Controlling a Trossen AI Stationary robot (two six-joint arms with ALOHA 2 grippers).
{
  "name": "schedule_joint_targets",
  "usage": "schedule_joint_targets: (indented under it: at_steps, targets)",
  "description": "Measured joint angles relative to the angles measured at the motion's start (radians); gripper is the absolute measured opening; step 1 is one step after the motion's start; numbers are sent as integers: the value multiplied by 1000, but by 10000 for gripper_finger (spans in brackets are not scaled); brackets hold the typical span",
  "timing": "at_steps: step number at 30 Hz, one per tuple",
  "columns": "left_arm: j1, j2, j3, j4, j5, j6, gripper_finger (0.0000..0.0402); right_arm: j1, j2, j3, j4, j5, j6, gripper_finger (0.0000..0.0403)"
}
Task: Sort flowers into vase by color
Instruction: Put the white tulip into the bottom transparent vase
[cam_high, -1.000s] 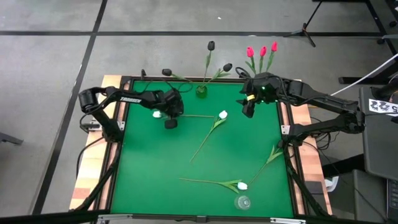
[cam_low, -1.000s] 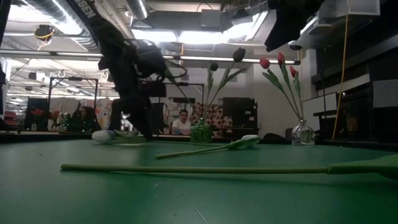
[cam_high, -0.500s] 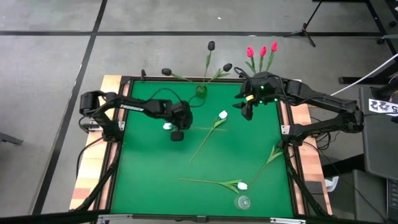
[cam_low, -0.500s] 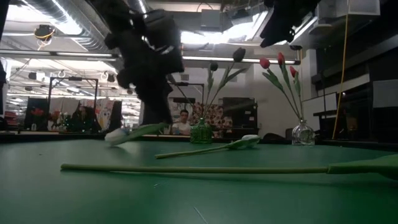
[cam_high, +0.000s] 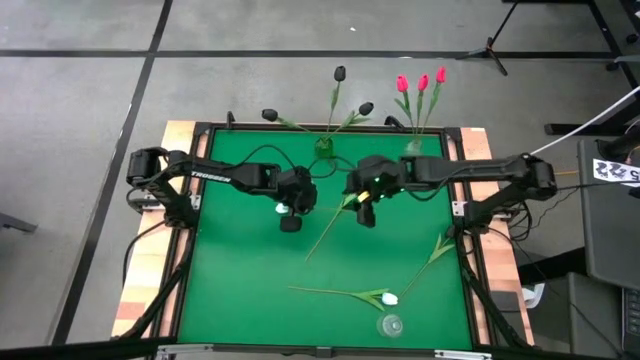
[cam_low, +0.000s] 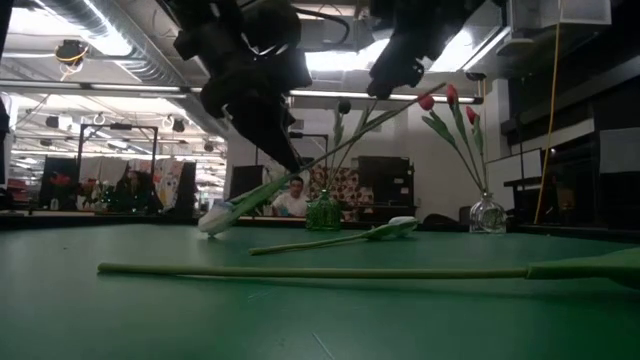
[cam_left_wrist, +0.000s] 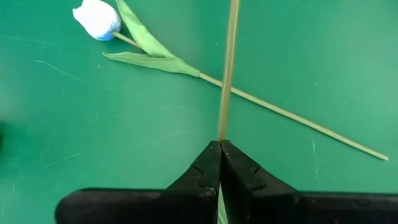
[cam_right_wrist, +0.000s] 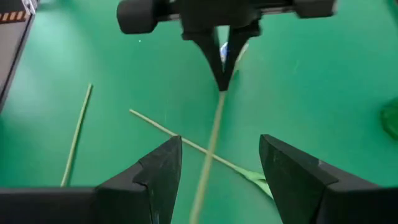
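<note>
Left gripper (cam_high: 291, 205) now lifts the white artificial tulip (cam_high: 283, 208) off the green table (cam_high: 230, 280), jaws pinched on its stem; right gripper (cam_high: 364, 203), swung in from two o'clock, brackets the stem half-open — handover looks imminent.

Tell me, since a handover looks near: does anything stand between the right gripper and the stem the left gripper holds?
Nothing visible does. The left gripper is shut on the white tulip's stem, and that stem runs free into the gap of the open right gripper. Another white tulip lies on the table below.
</note>
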Motion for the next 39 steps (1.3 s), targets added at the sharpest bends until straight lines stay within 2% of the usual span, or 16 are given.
schedule_joint_targets:
  at_steps: [5, 9, 19, 25, 29, 32, 39]
  targets:
    - [0, 0, 0, 20, -11, -25, 4, 2, 36, 0, 28, 0, 3, 215]
    - [-10, 0, 0, 61, -3, -30, 24, 1, 68, 0, 24, -17, 17, 218]
    - [-28, 0, 0, 51, 22, -44, 141, -1, 74, 0, 25, -26, 26, 248]
    - [-25, -16, 0, -12, 13, -222, 194, 0, 172, -1, 64, -18, 26, 256]
    - [-26, -83, 0, -123, 3, -286, 204, 0, 231, -1, 116, -27, 27, 253]
    - [-29, -167, -1, -207, -48, -298, 205, 0, 256, -1, 165, -27, 35, 253]
    - [-39, -396, 0, -237, -162, -371, 205, 19, 341, -2, 232, 26, 63, 253]
